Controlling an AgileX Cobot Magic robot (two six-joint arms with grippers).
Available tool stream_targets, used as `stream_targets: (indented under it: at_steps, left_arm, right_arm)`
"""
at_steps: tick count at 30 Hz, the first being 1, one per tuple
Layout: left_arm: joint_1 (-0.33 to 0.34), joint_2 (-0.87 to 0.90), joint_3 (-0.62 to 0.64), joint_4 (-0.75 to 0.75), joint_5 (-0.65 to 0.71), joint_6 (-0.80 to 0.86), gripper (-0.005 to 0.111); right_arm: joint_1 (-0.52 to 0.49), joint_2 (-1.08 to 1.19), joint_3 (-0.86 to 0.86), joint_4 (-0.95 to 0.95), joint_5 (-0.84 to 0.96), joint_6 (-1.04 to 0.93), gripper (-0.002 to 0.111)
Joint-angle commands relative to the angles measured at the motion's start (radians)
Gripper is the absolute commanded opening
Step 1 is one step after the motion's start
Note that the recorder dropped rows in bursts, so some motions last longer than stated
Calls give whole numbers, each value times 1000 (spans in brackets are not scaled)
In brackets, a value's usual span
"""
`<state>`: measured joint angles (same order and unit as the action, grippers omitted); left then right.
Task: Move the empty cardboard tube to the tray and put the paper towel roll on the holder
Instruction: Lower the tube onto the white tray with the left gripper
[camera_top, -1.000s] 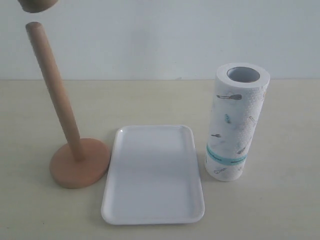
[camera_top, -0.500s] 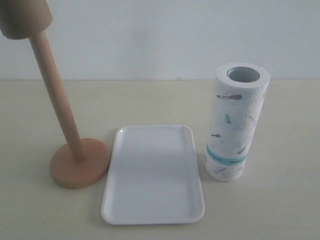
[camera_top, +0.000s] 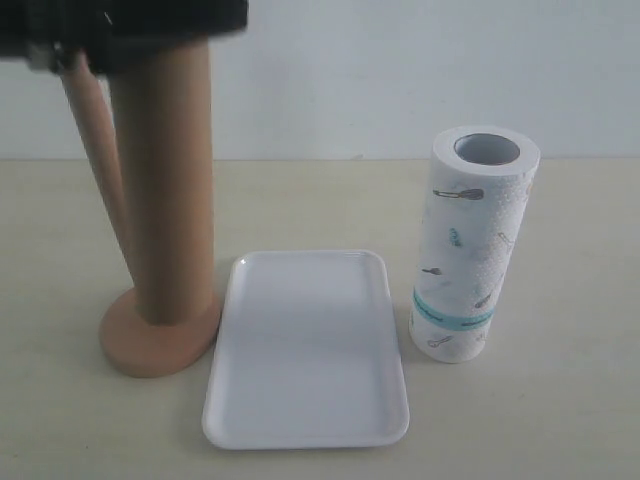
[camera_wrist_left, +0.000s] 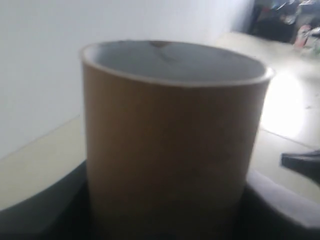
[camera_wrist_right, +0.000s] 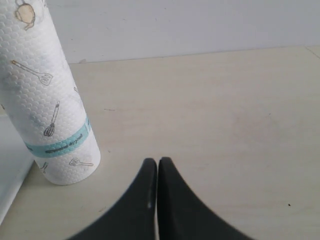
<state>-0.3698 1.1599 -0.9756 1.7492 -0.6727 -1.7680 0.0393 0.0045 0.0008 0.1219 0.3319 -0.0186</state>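
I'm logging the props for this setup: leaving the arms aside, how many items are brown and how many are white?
Brown: 2 (cardboard tube, wooden holder)
White: 2 (tray, paper towel roll)
Total: 4

One of each
Brown cardboard tube (camera_top: 170, 190), wooden pole stand (camera_top: 150, 350), white rectangular tray (camera_top: 305, 350), printed paper towel roll (camera_top: 470, 250).

Holder pole (camera_top: 98, 150) largely hidden behind cardboard tube (camera_top: 165, 190), left tool (camera_top: 150, 25) a dark blur cropped by the top edge
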Motion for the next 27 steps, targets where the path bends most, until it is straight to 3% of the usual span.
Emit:
stream_targets:
  at_steps: [1,7,13,23,27]
  left_arm:
    - [-18,128,59,-111,105,57,4]
    - [-18,316,23,-346,38,36,4]
    - [-22,464,-23,-344,26,-137,4]
    - [-25,549,-23,-333,99,-215,4]
    - [-57,557,-23,-317,104,-215,4]
  right_arm:
    - [-7,-4,-1,-3,-7,-3,0]
    - [-7,-4,-1,-3,-7,-3,0]
    - [-7,-4,-1,-3,-7,-3,0]
    - [-7,-4,-1,-3,-7,-3,0]
    - [-7,-4,-1,-3,-7,-3,0]
